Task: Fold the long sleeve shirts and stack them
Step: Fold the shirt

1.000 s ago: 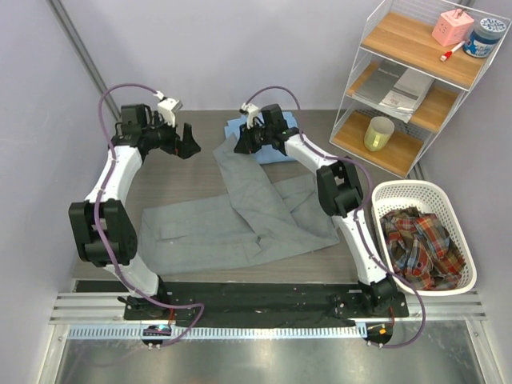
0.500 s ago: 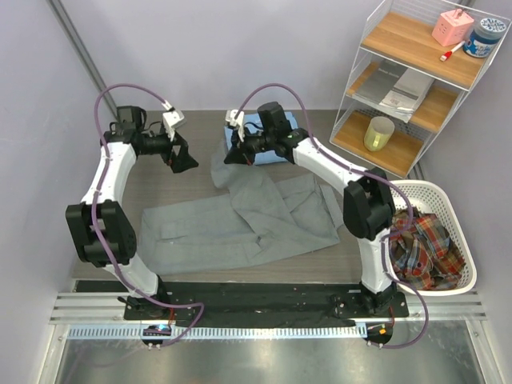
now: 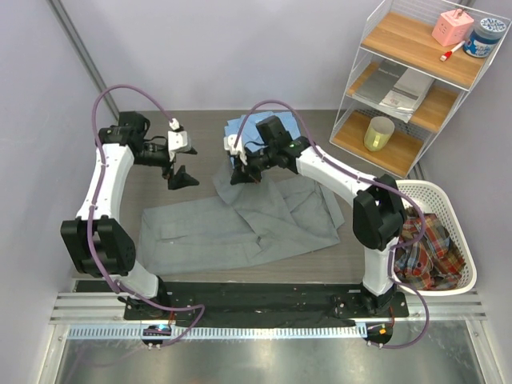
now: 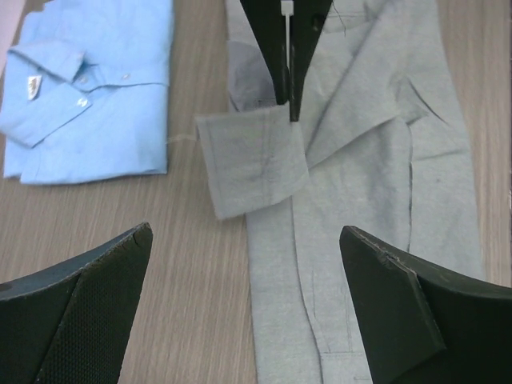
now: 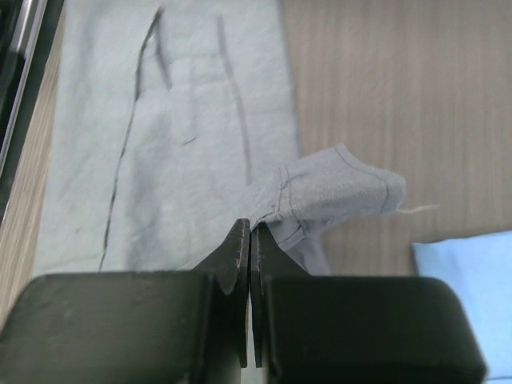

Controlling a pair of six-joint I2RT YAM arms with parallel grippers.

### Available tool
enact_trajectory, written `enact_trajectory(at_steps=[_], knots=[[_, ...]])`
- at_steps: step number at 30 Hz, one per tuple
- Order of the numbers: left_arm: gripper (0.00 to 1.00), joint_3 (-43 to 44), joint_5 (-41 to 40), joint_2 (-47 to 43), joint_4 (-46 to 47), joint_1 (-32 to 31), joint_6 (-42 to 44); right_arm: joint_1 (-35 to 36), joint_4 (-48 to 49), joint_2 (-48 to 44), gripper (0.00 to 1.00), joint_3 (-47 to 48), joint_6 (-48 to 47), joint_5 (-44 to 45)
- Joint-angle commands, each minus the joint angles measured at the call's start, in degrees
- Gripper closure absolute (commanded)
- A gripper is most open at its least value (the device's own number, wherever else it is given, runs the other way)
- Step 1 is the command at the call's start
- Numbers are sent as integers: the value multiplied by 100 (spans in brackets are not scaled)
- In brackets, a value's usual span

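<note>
Top external: grey shirt (image 3: 240,228) spread on counter (image 3: 148,192), folded light blue shirt (image 3: 238,126) just beyond it | Left wrist: left jaws wide apart, holding nothing, above the counter | Right wrist: right jaws pinched together on grey sleeve cuff (image 5: 336,188), near the light blue shirt

right tool (image 5: 250,240) pinched tight on grey shirt (image 5: 184,144) sleeve, cuff (image 5: 336,188) end poking out just past tips. rest of shirt flat on wood tabletop (image 5: 400,80), light blue shirt (image 5: 464,280) corner peeking lower right

Plain grey shirt (image 3: 240,228), plain light-blue shirt (image 4: 96,96), brown wood-grain table (image 4: 200,320), red plaid cloth (image 3: 428,248), white basket (image 3: 412,187)
</note>
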Motion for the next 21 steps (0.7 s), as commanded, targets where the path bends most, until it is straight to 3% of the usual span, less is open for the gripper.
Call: enact_trajectory(at_steps=[1, 15, 18, 19, 21], knots=[[0, 173, 249, -140, -1048, -177, 1062, 304, -392, -731, 99, -214, -1012, 143], [1, -723, 275, -483, -890, -907, 685, 550, -383, -924, 99, -214, -696, 529], [25, -636, 109, -404, -732, -916, 265, 551, -331, -994, 99, -241, -617, 539], [42, -531, 47, -377, -680, -916, -85, 551, -296, -1038, 99, -249, -573, 565], [55, -381, -93, -220, -687, -907, -264, 559, -121, -1100, 99, -380, -362, 609]])
